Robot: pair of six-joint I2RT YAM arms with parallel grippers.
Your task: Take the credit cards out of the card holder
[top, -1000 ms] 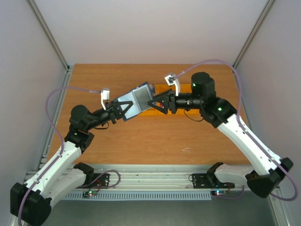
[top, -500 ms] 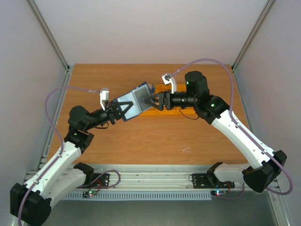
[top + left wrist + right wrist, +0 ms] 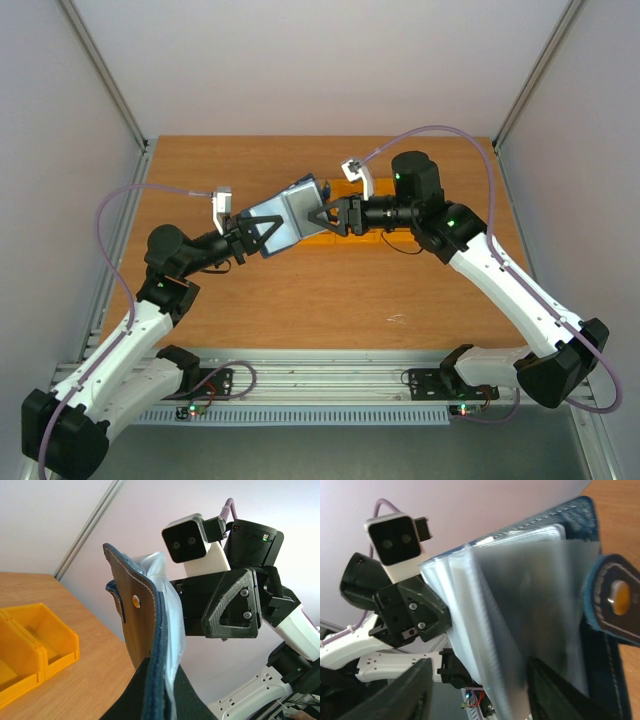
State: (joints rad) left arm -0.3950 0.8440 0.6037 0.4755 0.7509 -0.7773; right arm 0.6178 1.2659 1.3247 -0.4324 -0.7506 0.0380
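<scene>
- Left claw (image 3: 266,230): clamped tight on the lower edge of the card holder (image 3: 292,209), which it holds up in the air above the table (image 3: 300,300), tilted and spread open toward the other arm.
- Right claw (image 3: 322,215): jaws parted, one finger on each side of the fanned clear sleeves (image 3: 520,605). No finger is seen pressing on a sleeve or a card, so it grips nothing.
- Card holder, location: lifted between the two arms, over the near edge of the orange bins (image 3: 35,640) and not resting on them. Its snap tab (image 3: 617,597) hangs loose to one side, so the flap is undone.
- Credit cards: no black, red or blue card shows in any view, on the table, in a bin or in either claw. The sleeves look frosted, and whether cards sit inside them cannot be told.
- Done, as judged: holder picked up, unsnapped, opened and presented to the second arm.
- Left to do, as judged: every extraction. With no card seen outside the holder, the task appears to be at its opening stage, the right claw placed to reach into the sleeves for a first card.
</scene>
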